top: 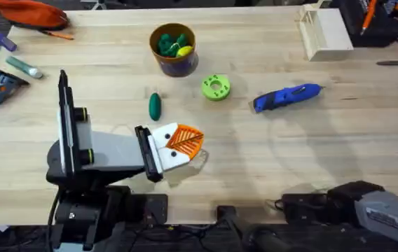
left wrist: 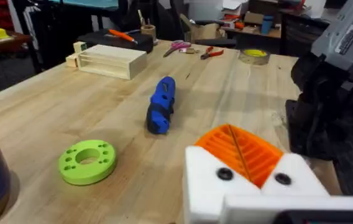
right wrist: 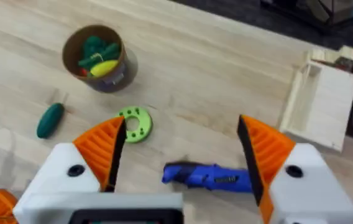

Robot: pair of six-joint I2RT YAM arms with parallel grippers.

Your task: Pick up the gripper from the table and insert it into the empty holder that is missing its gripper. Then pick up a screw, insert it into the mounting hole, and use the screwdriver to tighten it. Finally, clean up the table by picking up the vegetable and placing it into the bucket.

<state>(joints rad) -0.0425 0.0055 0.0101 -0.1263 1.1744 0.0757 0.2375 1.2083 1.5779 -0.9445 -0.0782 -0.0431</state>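
The left gripper (top: 185, 142) lies low over the wooden table (top: 311, 154), its two orange ribbed pads pressed together with nothing between them. The right gripper (right wrist: 179, 155) hangs high above the table with its fingers spread wide and empty; seen through the gap between them is the screwdriver (right wrist: 207, 176).

The screwdriver (top: 286, 97) serves as landmark: a thick blue pen-shaped tool lying flat on the table; dark marking on its side is too small to read. Just beside it, toward the left arm's side, lies the lime-green ring disc (top: 216, 87) with small holes around its face. Farther that way the vegetable (top: 155, 106), a smooth dark green cucumber shape, lies on the table, apart from everything. Beyond the disc stands the bucket (top: 173, 49), tan-rimmed and dark blue-walled, holding green and yellow toy pieces.

On the far side of the screwdriver, near the table's far edge, rests the pale wooden slotted box (top: 323, 31). Bare wood spreads between the screwdriver and the near edge.
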